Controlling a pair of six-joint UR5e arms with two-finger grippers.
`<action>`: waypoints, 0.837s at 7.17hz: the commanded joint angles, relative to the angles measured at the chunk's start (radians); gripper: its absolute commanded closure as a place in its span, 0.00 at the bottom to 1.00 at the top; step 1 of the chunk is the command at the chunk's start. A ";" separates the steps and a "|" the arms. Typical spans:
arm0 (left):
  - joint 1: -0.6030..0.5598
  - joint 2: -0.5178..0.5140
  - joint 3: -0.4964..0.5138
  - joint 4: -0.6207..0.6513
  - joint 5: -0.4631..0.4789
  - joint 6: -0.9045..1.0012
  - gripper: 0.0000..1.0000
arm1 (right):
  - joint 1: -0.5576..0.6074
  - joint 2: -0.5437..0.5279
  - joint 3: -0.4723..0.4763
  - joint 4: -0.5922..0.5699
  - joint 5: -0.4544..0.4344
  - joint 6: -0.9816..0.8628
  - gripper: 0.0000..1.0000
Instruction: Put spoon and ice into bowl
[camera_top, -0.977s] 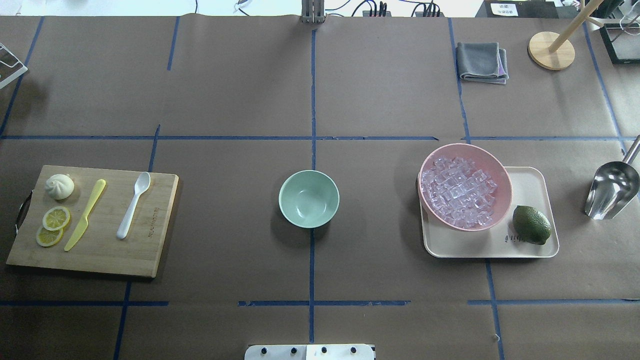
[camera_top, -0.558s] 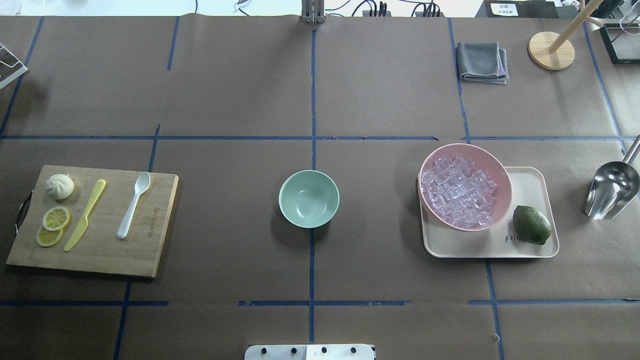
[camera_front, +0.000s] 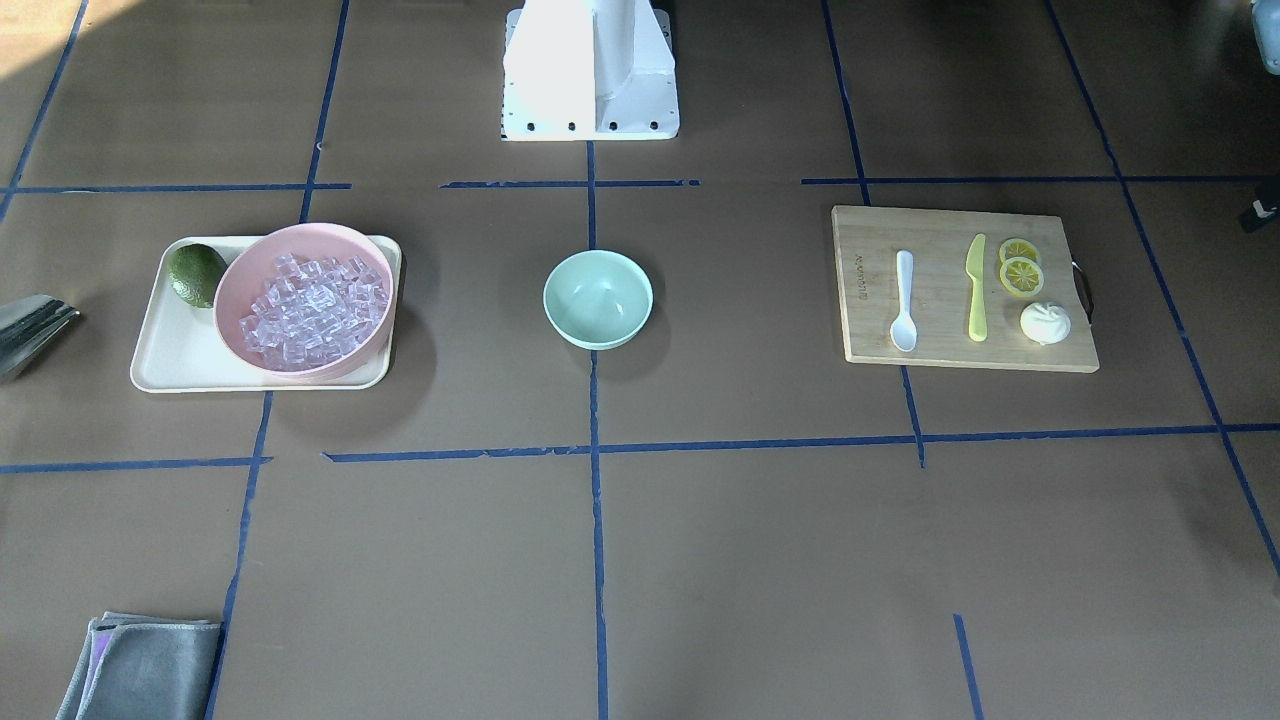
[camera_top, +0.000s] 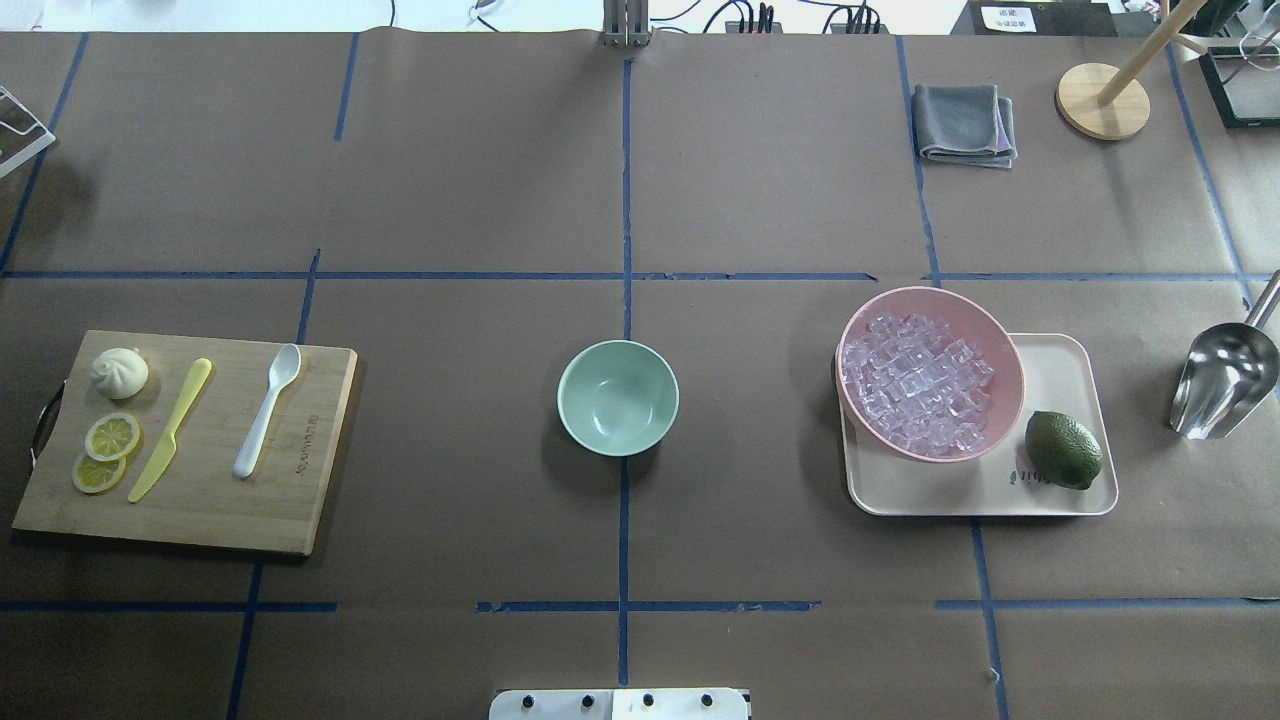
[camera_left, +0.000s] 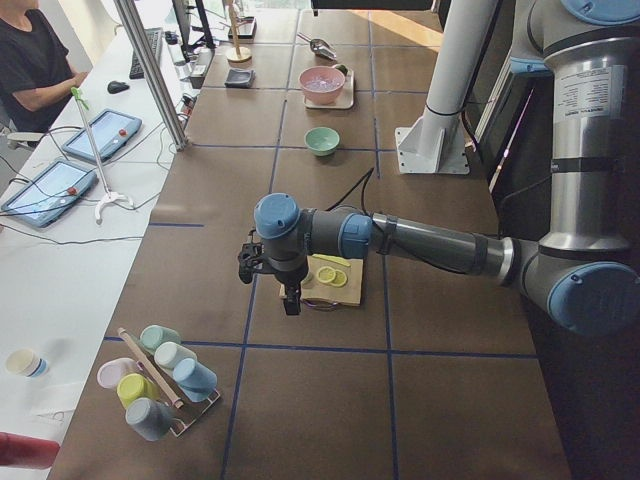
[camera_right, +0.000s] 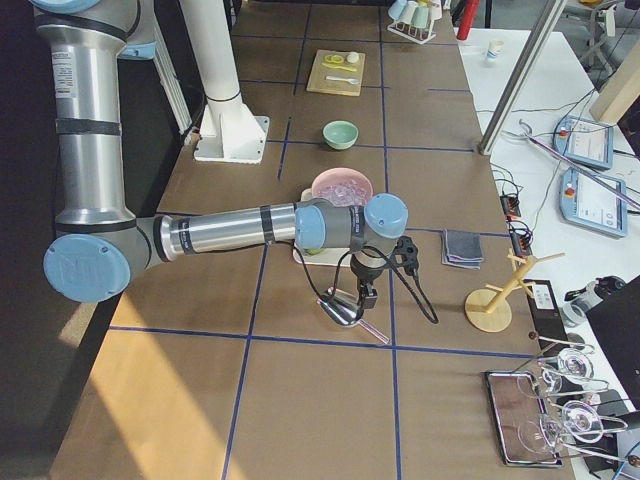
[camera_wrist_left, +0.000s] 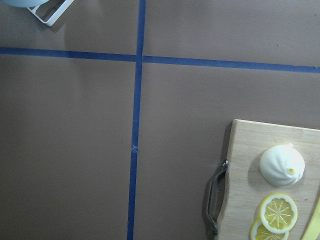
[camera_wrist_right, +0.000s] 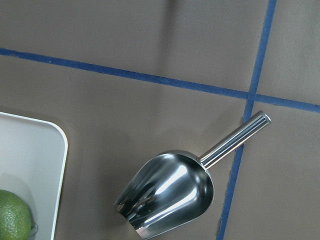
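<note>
Spoon (camera_top: 266, 410) lies flat on wooden cutting board (camera_top: 300, 500), beside yellow-green knife (camera_top: 170, 430). Ice (camera_top: 915, 385) is heaped in pink bowl (camera_top: 1005, 345) on cream tray (camera_top: 1065, 380). Mint-green bowl (camera_top: 617, 397) stands mid-surface, well apart from both. Left gripper (camera_left: 290, 299) hangs off the board's handle end. Right gripper (camera_right: 368, 296) hangs over steel scoop (camera_top: 1222, 385). Fingers' opening: wide, both sides.
</note>
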 joint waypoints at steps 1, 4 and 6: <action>0.089 -0.001 -0.006 -0.086 -0.014 -0.007 0.00 | -0.003 0.001 0.004 0.005 0.009 0.002 0.00; 0.323 -0.088 0.002 -0.273 0.000 -0.239 0.00 | -0.008 0.001 0.006 0.005 0.024 0.001 0.00; 0.490 -0.165 -0.006 -0.345 0.122 -0.441 0.00 | -0.009 0.001 0.008 0.005 0.024 0.001 0.00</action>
